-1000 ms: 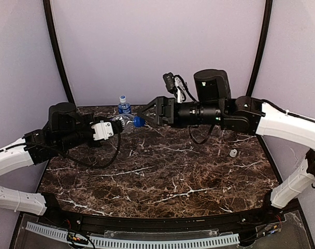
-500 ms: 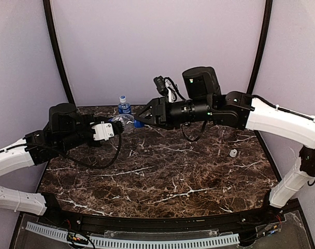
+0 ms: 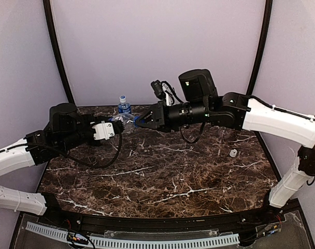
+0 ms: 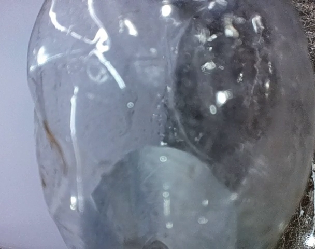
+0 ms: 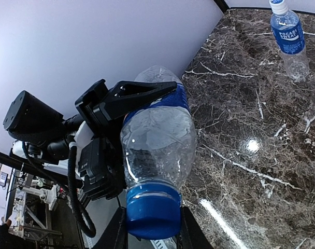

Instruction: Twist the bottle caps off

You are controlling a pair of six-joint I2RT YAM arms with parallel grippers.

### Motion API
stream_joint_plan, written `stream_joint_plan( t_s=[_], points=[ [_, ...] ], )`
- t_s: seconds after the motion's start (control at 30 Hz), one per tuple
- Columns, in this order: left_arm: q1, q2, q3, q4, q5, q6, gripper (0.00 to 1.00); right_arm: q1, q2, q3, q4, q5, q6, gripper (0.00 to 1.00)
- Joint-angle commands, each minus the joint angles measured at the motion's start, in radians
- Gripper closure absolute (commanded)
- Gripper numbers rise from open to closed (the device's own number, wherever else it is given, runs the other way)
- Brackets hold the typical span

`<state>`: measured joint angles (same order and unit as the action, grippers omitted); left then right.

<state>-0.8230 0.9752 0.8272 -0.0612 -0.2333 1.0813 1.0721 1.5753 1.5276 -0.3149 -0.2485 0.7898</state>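
1. The left gripper [image 3: 118, 124] is clamped on the body of the clear bottle [image 3: 125, 120] and holds it lying level above the table [image 3: 173, 176]. The neck of the bottle points toward the right gripper [image 3: 139, 122].
2. In the right wrist view, one black finger [image 5: 139, 93] of the left gripper lies across the upper side of this bottle, pressed against a blue band of label. The opposite finger is hidden behind the bottle.
3. In the left wrist view, the clear wall of the bottle fills almost the whole frame, so the left fingers themselves cannot be seen there.
4. The right gripper is closed on the blue cap [image 5: 153, 210]. The cap sits between the two right fingers [image 5: 120, 236], with one finger against each side.
5. The blue cap is seated on the neck of the bottle.
6. The blue-labelled bottle [image 5: 289, 39] stands upright on the table, beyond the right fingertips and near the back wall. It is clear of both grippers, and its pale cap [image 5: 278, 6] is on.
7. The loose white cap [image 3: 233, 152] lies on the table, well apart from the right fingers, below the right forearm in the top view.
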Motion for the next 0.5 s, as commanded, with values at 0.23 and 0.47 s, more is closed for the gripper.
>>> stream_joint_plan(
  t_s=[0.23, 0.47],
  points=[
    [-0.004, -0.031, -0.015, -0.068, 0.085, -0.040, 0.71, 0.001, -0.007, -0.004, 0.054, 0.010, -0.294, 1.00],
    [-0.004, -0.047, 0.006, -0.207, 0.211, -0.096, 0.73, 0.160, -0.079, -0.059, 0.109, 0.216, -1.033, 1.00]
  ],
)
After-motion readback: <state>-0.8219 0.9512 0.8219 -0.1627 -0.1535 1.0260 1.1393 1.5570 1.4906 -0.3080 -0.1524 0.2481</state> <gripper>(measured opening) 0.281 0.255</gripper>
